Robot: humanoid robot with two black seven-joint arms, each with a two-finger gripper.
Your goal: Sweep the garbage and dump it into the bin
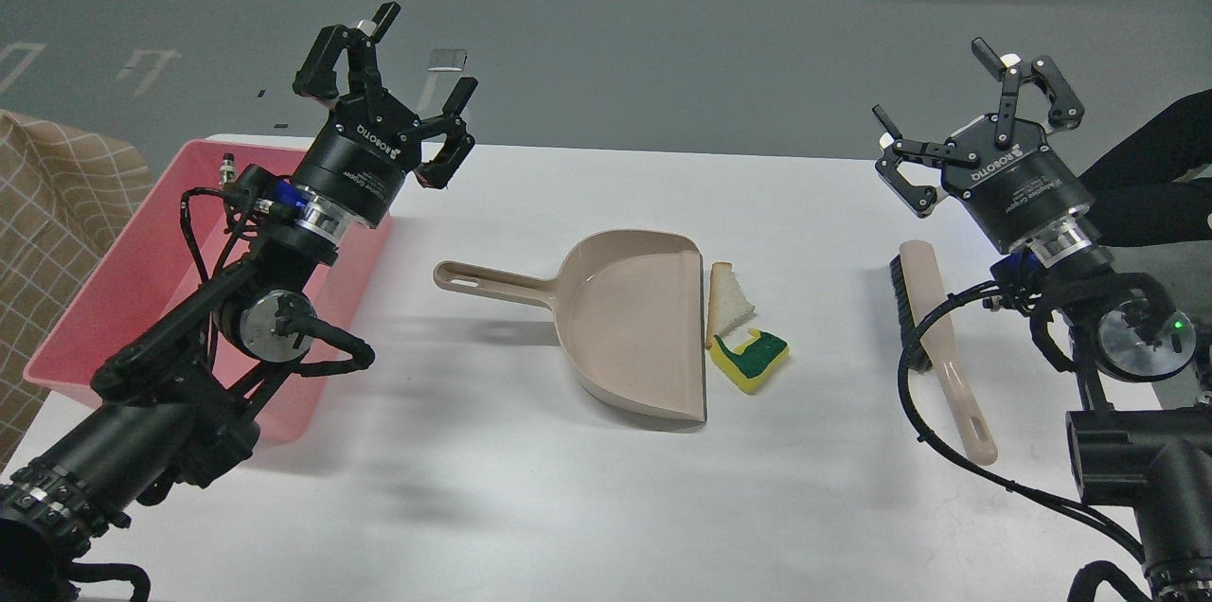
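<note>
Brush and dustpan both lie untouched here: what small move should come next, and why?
Probably lower the open right gripper onto the brush beside it. Both grippers are empty, and the bread piece and sponge lie at the dustpan mouth, unswept.

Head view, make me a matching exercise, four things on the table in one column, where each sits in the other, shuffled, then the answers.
Things:
1. pink tub
2. dustpan
3. brush
4. sponge

Places:
A. beside the bread piece, at the dustpan's open edge
B. far left of the table, under the left arm
C. middle of the table, handle pointing left
D. right side, near the right arm

Pairs: 1-B, 2-C, 3-D, 4-A
</note>
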